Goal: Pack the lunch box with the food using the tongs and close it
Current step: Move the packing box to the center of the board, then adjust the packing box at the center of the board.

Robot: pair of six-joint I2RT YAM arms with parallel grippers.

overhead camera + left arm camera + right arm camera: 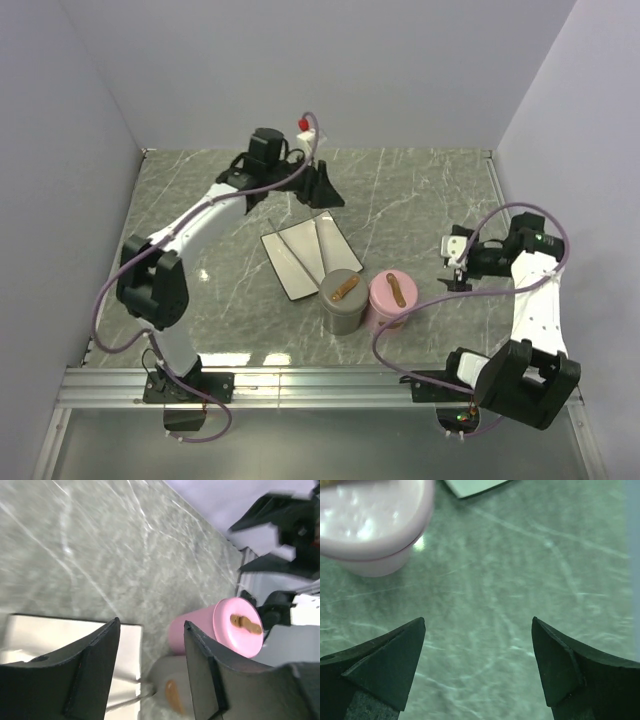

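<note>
**Top view:** left claw (322, 188) open, with the tongs (298, 255) on a tray (335, 240) just base-side of it. Right claw (456, 268) open, pink tub (390, 300) to its left.
**Left wrist:** fingers (92, 675) apart and empty, tongs beneath them.
**Right wrist:** fingers (387, 665) spread wide over the bench (495, 580).

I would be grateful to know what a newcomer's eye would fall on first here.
A pink canister and a grey canister stand side by side near the middle of the table, each topped by a brown handle. Just behind them lies a white tray with the thin tongs on it. The left gripper and right gripper are both open and empty.
</note>
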